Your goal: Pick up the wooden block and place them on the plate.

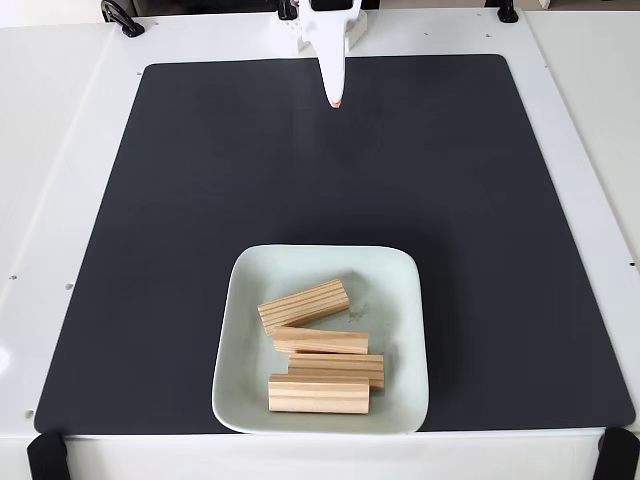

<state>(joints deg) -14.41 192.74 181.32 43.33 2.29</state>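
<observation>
Several light-wood blocks lie inside the pale mint-green plate [398, 300] near the front of the mat. A tilted wooden block [303, 304] is farthest back. Behind the front block [318, 394] two more lie level, one [320, 341] partly over the other [337, 367]. My white gripper [334, 98] hangs at the far edge of the mat, well away from the plate. Its fingers taper together to one point, shut, with nothing between them.
A large black mat [180, 200] covers most of the white table [60, 150]. Black clamps sit at the front corners [45, 455] [618, 452] and at the back edge [120, 18]. The arm's base stands at the back centre.
</observation>
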